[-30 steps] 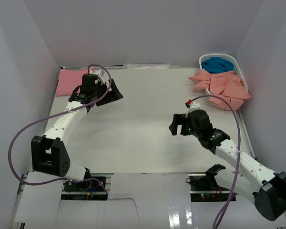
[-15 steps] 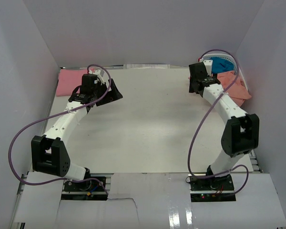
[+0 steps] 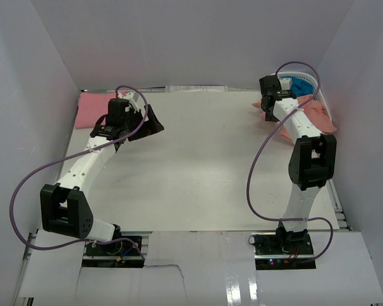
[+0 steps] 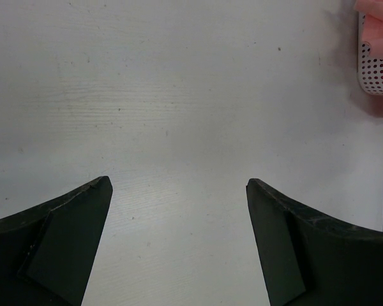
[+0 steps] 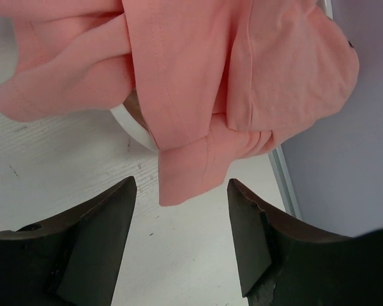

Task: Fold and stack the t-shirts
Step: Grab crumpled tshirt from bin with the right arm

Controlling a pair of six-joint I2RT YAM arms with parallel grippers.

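Over the basket (image 5: 138,132) rim hangs a salmon t-shirt (image 5: 191,76) — hems stitched.

far left: flat t-shirt (image 3: 92,109) on table (image 3: 198,166) | far right: draped t-shirt (image 5: 191,70) over basket (image 5: 134,131)

The right gripper (image 5: 182,191) has swung from the middle of the table (image 3: 198,166) to the far right corner, over the salmon shirt (image 5: 198,83) draped on the basket (image 5: 135,127), its jaws narrowing.
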